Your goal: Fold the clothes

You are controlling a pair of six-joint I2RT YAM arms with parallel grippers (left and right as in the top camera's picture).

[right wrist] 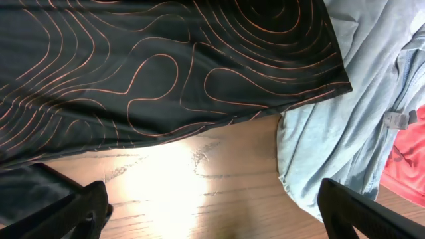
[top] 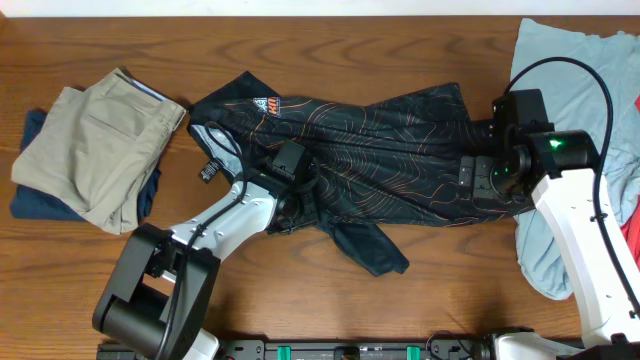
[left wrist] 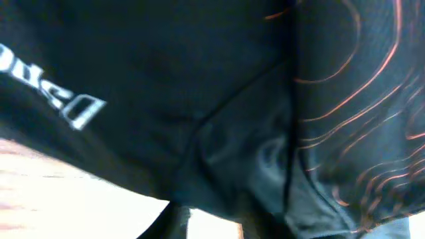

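Black jersey cloth smothered the left wrist view, hiding the left claw, so I couldn't tell its grip. It lay crumpled on the desk, its hem before the right claw, spread wide, fingers cropped.

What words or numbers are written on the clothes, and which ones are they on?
No text reads clearly.
Orange logo on the black jersey: too small to read.
White letters on the jersey, left wrist view: too blurred to read.
Grey tag on the blue shirt: too small to read.
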